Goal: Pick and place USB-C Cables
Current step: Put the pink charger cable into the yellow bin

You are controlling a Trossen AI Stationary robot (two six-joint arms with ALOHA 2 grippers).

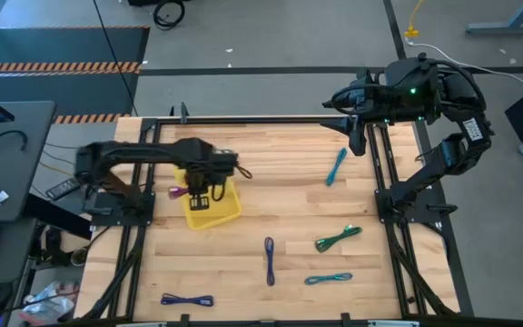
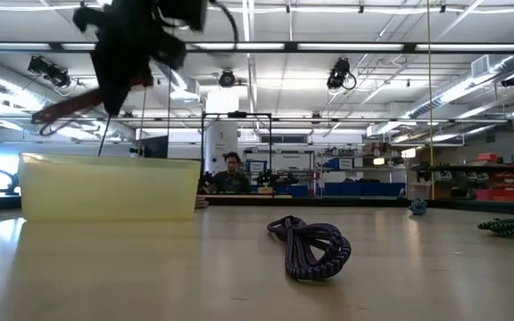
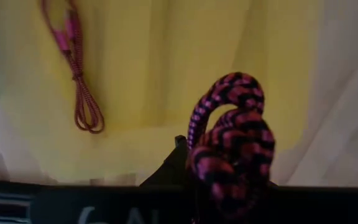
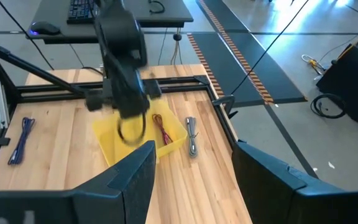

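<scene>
Item: maroon cable (image 3: 232,146), pinched in my shut left tool (image 1: 200,193), held above the yellow tray (image 1: 228,211); its lower length was cut off behind the tool. My left arm reached over the tray. My right tool (image 4: 191,177) waited, gaping, well apart.

I'm running this rig in a large industrial lab: open ceiling with strip lights (image 2: 346,46) and hung cameras (image 2: 339,75), blue bins (image 2: 355,188) on far benches, a person (image 2: 231,174) seated there, hazard tape (image 1: 57,66) on the grey floor, a keyboard (image 4: 84,9) on a desk.
</scene>
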